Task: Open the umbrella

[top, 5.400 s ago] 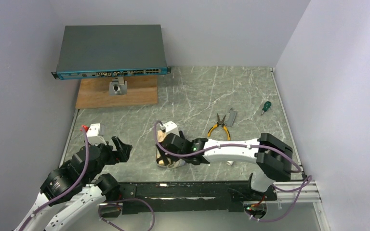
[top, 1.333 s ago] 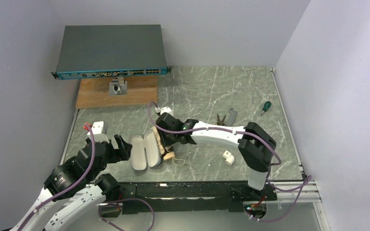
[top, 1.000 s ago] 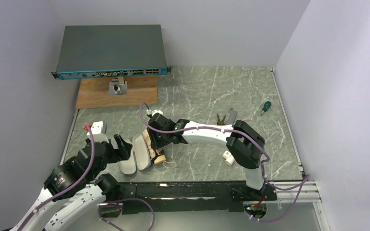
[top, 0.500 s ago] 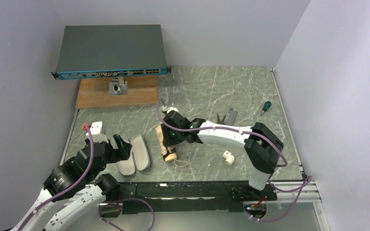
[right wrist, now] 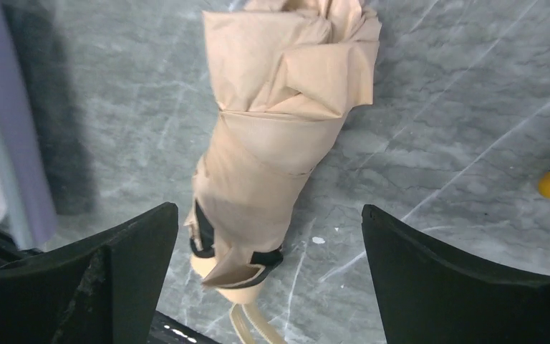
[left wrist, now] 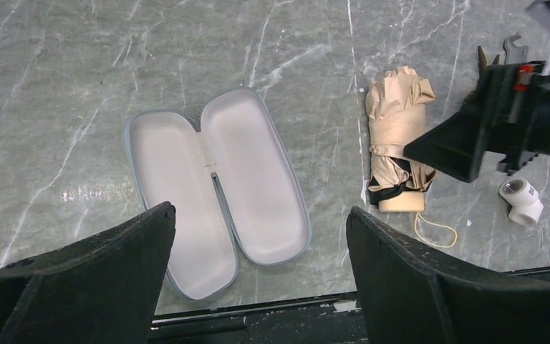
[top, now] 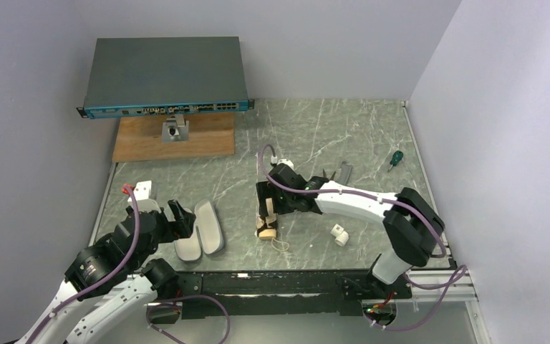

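The umbrella (top: pixel 266 222) lies folded on the marble table, cream-beige fabric wrapped shut by its strap, tan handle (left wrist: pixel 402 203) and loop towards the near edge. In the right wrist view the umbrella (right wrist: pixel 279 143) rests on the table below my right gripper (right wrist: pixel 270 211), whose jaws stand wide open on either side of it without touching. My right gripper (top: pixel 268 201) hovers just above its middle. My left gripper (top: pixel 179 218) is open and empty, above the far left part of the open lavender-grey case (left wrist: pixel 215 179), left of the umbrella (left wrist: pixel 397 140).
The open case (top: pixel 200 231) lies left of the umbrella. A white pipe fitting (top: pixel 339 234) sits to its right. Pliers (top: pixel 329 179), a metal piece (top: pixel 344 172) and a green screwdriver (top: pixel 396 159) lie farther back right. A network switch (top: pixel 165 75) and wooden board (top: pixel 175 136) stand back left.
My right gripper carried the umbrella rightwards, away from the case, then opened and let it go on the table. The case and my left gripper stayed put.
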